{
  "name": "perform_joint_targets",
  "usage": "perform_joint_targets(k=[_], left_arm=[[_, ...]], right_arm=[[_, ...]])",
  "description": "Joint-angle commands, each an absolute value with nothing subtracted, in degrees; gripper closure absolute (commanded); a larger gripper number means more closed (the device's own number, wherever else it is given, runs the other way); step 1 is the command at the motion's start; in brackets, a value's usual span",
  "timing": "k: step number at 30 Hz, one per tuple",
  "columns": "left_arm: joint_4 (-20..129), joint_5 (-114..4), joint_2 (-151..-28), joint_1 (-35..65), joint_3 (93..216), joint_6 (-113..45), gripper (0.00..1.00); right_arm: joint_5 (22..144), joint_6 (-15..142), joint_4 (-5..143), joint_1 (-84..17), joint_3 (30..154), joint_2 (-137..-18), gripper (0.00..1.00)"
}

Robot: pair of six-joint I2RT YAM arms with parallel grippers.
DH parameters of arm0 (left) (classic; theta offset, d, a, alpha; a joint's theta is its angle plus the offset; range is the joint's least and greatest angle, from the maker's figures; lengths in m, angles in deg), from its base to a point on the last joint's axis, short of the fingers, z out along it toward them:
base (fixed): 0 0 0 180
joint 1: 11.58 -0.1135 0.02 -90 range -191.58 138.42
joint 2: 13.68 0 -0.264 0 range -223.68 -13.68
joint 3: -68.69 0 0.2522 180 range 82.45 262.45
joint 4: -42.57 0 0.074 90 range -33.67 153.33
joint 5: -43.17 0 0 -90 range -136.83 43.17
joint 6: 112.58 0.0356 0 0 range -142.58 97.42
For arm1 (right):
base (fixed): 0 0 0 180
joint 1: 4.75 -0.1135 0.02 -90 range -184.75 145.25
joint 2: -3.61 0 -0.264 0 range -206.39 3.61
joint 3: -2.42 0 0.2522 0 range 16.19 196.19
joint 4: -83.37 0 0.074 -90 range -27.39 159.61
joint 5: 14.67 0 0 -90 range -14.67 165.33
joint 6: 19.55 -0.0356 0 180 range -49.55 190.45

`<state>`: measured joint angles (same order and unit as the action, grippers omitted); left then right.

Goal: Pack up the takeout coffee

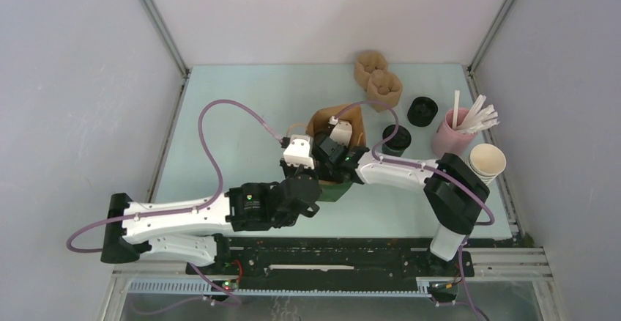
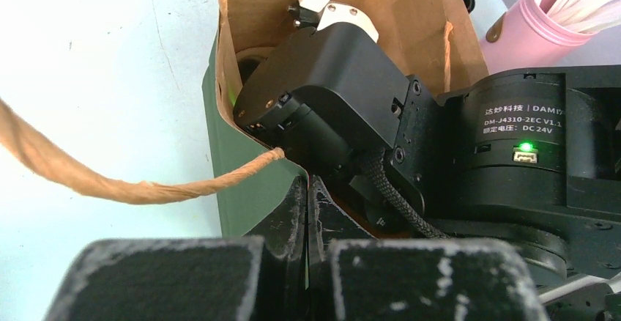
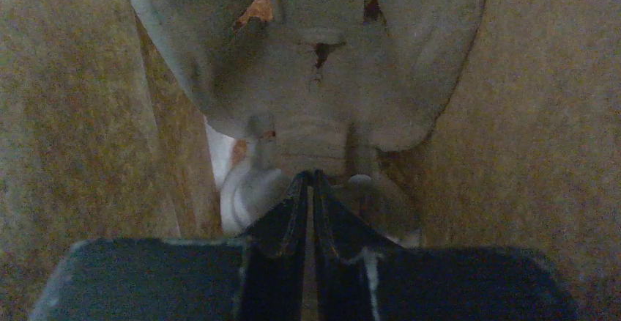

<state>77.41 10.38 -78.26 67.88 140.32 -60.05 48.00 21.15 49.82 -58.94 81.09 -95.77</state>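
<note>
The takeout coffee (image 1: 396, 139), a small cup with a round black lid, stands on the table just right of the paper bag (image 1: 350, 122). The bag is brown inside and green outside (image 2: 242, 167). My left gripper (image 2: 307, 185) is shut on the bag's near rim, with a sliver of green paper between the jaws. My right gripper (image 3: 308, 178) is deep inside the bag, shut on the edge of a grey pulp cup carrier (image 3: 315, 57). In the top view the right fingers are hidden in the bag.
More pulp carriers (image 1: 378, 78) lie at the back. A second black lid (image 1: 422, 111), a pink cup of white straws (image 1: 454, 134) and a stack of lidless paper cups (image 1: 486, 162) stand at the right. The bag's twisted paper handle (image 2: 146, 185) hangs left.
</note>
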Motion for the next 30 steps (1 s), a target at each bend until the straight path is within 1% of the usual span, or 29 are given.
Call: perform_joint_targets(k=[1,8,10,17,21,24,30], left_arm=[[68.6,9.6,-76.9,68.5,141.3,-61.8,1.00],[68.9,9.5,-76.7,68.5,141.7,-61.7,1.00],[68.9,9.3,-76.8,68.5,142.0,-61.5,1.00],[69.7,9.0,-76.9,68.5,141.8,-61.2,1.00],[70.3,10.1,-76.3,68.4,141.6,-61.0,1.00],[70.6,10.6,-76.1,68.4,141.8,-60.6,1.00],[70.8,11.0,-74.7,68.4,140.3,-59.2,1.00]], right_arm=[[50.4,21.3,46.9,-59.6,81.7,-99.2,0.86],[48.5,24.3,43.7,-59.3,85.0,-91.7,0.85],[47.8,24.4,42.7,-59.9,85.3,-89.3,0.83],[47.5,25.7,39.9,-61.2,85.3,-81.1,0.67],[45.3,28.9,39.7,-63.2,85.5,-79.0,0.52],[43.3,29.6,37.0,-64.3,87.1,-78.5,0.49],[41.8,33.3,32.1,-66.0,91.1,-72.8,0.48]])
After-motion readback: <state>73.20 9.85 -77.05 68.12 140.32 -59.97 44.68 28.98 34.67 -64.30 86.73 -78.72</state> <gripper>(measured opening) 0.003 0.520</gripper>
